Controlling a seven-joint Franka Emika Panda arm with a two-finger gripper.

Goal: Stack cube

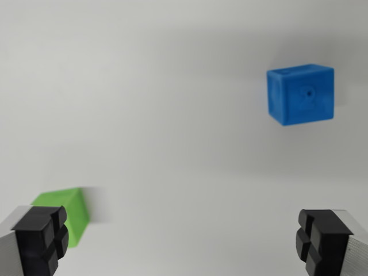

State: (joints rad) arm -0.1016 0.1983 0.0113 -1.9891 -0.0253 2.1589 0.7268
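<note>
Hovering gripper [183, 241], jaws wide apart | green cube [68, 211] beside left finger | blue cube [301, 94] well apart

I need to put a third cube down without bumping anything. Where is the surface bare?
Bare: the wide middle between the green cube and blue cube, and the whole upper left. Crowded: the lower left, where the green cube sits by the open gripper.

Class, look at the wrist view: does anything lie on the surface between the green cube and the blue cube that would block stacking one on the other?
Nothing visible does. Only bare white surface separates the green cube from the blue cube. The open tool holds nothing.
</note>
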